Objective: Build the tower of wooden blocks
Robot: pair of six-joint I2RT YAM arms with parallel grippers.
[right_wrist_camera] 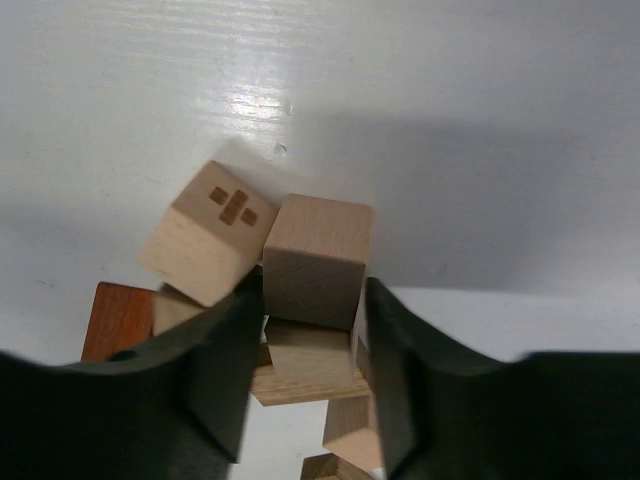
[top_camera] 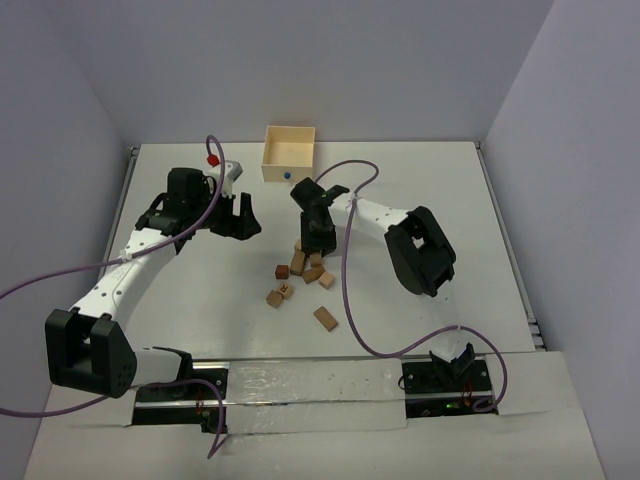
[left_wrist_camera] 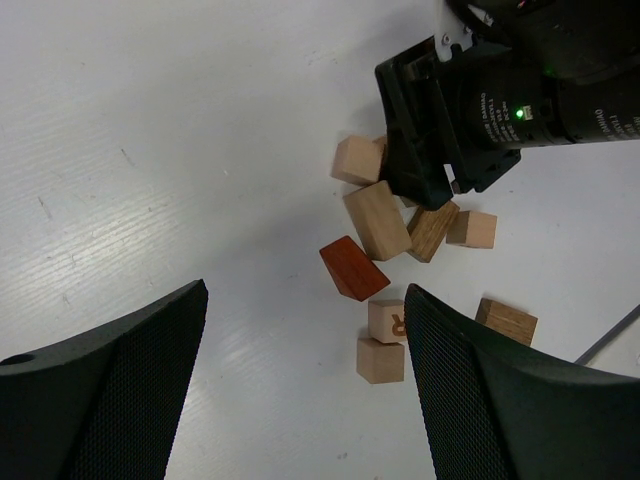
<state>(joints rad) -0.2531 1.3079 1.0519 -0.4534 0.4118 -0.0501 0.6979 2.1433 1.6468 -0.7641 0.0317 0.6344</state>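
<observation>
The left hand hangs over the white surface, fingers spread wide with nothing between them. Just right of it the wood blocks lie in a loose cluster at mid-surface, with one brick apart, nearer the arm bases. The right hand is down on the cluster's far end, opening, with a pale cube between its fingers.

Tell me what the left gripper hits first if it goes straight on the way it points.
The left gripper, open, aims down at the table just short of the blocks, so probably bare table first. Depth is unclear: the reddish block, nearest its line, could come first instead.
</observation>
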